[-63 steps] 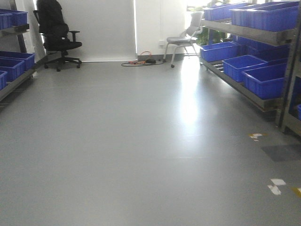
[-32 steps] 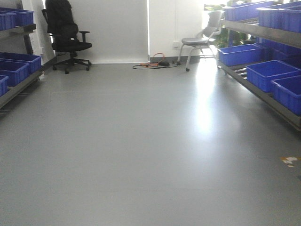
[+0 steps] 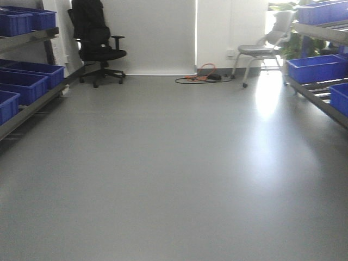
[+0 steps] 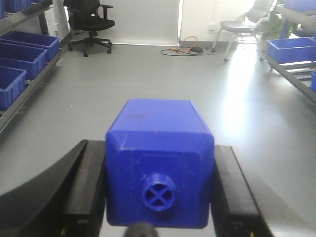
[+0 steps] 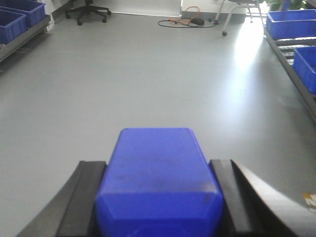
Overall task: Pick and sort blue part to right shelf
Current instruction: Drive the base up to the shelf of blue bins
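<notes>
Blue part [image 5: 158,168] sits clamped in the right tool [image 5: 158,200], high above the floor [image 3: 174,163], its 2 black fingers [image 5: 89,197] pressed against the block's left and right sides. From the right wrist view only its flat top and bevelled edges show; its cap end cannot be made out. The left tool [image 4: 160,192] pinches a second blue block [image 4: 158,133] the same way, 1 finger on each flank, and this block shows a small round knob with a cross-shaped slot facing the camera. Both tools hang over bare grey floor in the middle of the aisle, well apart from the racks. The right shelf [image 3: 321,32] runs along the right edge of the front view, its metal rails sloping and carrying blue bins [image 3: 315,68] on 2 levels. A matching left shelf [image 3: 32,109] with more blue bins [image 3: 24,87] lines the opposite side. At the far wall stand a black office chair [image 3: 98,43] on the left and a grey chair [image 3: 261,51] on the right, with an orange cable [image 3: 204,73] lying on the floor between them. A bright patch of light glares on the floor near the grey chair.
</notes>
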